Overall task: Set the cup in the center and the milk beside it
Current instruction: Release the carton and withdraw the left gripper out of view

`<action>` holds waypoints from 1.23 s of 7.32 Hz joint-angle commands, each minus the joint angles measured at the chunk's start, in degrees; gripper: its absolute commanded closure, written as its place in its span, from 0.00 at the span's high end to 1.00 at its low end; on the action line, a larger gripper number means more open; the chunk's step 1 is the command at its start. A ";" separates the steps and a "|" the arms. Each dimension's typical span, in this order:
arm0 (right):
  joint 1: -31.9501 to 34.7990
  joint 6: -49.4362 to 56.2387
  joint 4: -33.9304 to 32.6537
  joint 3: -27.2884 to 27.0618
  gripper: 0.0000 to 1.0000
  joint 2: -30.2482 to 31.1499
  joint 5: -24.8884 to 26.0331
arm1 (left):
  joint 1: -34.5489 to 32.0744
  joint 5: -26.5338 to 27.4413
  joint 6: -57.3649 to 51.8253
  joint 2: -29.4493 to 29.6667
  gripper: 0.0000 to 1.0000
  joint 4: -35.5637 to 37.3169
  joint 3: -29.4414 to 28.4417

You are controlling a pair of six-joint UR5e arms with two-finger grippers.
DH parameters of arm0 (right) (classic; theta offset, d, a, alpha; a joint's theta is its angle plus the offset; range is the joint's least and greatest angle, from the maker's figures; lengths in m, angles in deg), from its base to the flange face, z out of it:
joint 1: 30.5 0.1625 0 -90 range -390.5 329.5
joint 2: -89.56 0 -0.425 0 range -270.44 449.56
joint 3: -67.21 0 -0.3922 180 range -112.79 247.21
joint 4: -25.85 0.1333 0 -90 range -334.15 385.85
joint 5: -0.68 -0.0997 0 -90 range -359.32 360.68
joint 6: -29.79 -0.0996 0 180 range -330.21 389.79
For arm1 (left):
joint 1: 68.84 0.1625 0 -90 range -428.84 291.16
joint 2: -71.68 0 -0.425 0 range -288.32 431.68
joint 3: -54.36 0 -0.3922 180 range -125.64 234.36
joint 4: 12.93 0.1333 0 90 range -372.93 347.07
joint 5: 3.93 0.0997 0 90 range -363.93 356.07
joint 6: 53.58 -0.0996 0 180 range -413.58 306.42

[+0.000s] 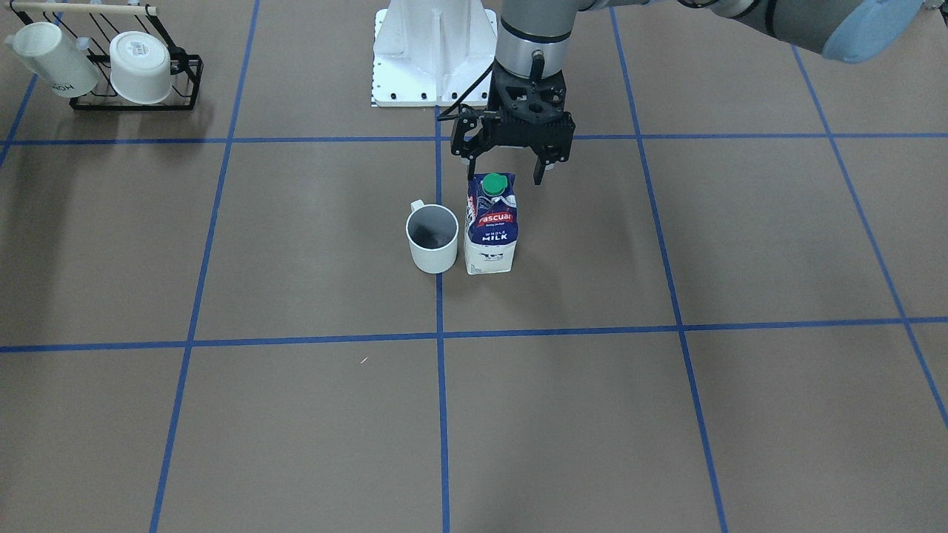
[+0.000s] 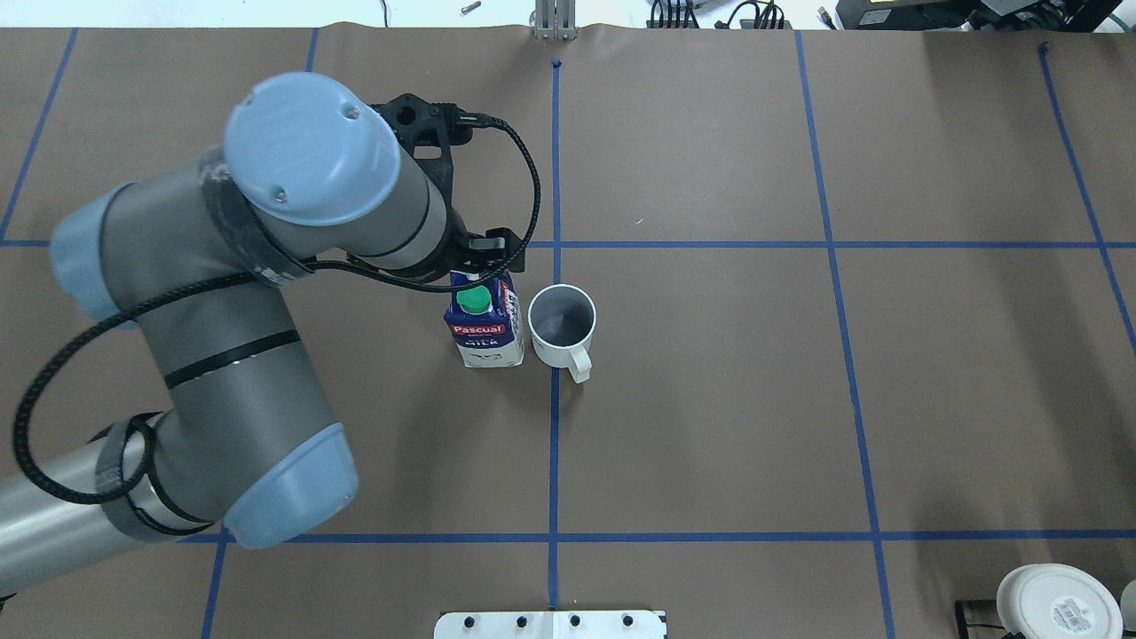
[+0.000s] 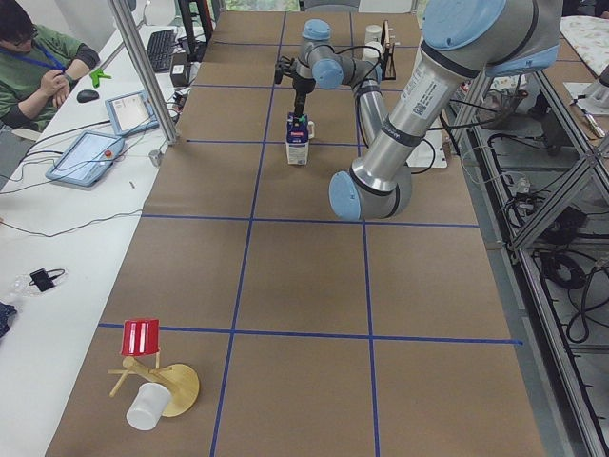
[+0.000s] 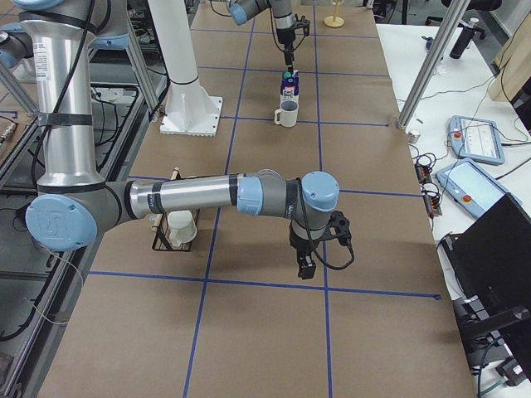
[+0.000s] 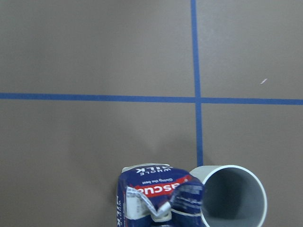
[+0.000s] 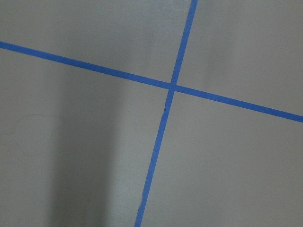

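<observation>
End effector [image 1: 506, 175], left, splayed above milk [image 1: 490, 229]

Milk [image 1: 490, 229] navy-white, green cap; cup [image 1: 432, 238] white, grey inside.

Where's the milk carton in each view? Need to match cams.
Exterior front-facing: milk just right of centre, upper-middle.
Overhead exterior: milk left of centre.
Exterior left: milk far away, top-centre.
Exterior right: milk far away, top-centre.
Left wrist-mounted: milk at bottom edge, centre, cut off.
Right wrist-mounted: not in view.
Landmark: the cup right beside it, sitting on the blue tape line.
</observation>
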 commanded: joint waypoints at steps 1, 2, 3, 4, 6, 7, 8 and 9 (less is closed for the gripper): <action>0.00 -1.37 0.12 1.17 1.00 -0.37 0.33 | -8.68 -7.70 -14.36 -8.58 0.99 0.53 3.59; 0.09 -1.12 0.12 1.88 1.00 0.06 0.94 | -16.13 -14.97 -23.76 -13.42 0.99 0.79 2.82; 0.09 -0.95 0.12 2.06 1.00 0.42 3.03 | -24.56 -20.52 -34.82 -17.73 0.99 0.79 0.55; 0.09 -0.95 0.29 2.41 1.00 1.38 8.97 | -32.65 -24.67 -44.15 -19.52 0.99 0.97 -3.74; 0.09 -1.38 1.70 1.88 1.00 1.30 10.00 | -43.49 -26.38 -54.05 -27.74 0.99 0.45 -12.00; 0.09 -1.56 1.79 1.88 1.00 1.04 7.13 | -45.02 -25.60 -58.61 -29.01 0.99 0.44 -14.91; 0.09 -1.56 1.79 1.80 1.00 1.03 6.40 | -49.47 -25.68 -59.61 -31.81 0.99 -1.91 -15.72; 0.09 -1.56 1.79 1.88 1.00 1.03 6.22 | -51.25 -25.68 -62.06 -37.23 0.99 -9.33 -15.82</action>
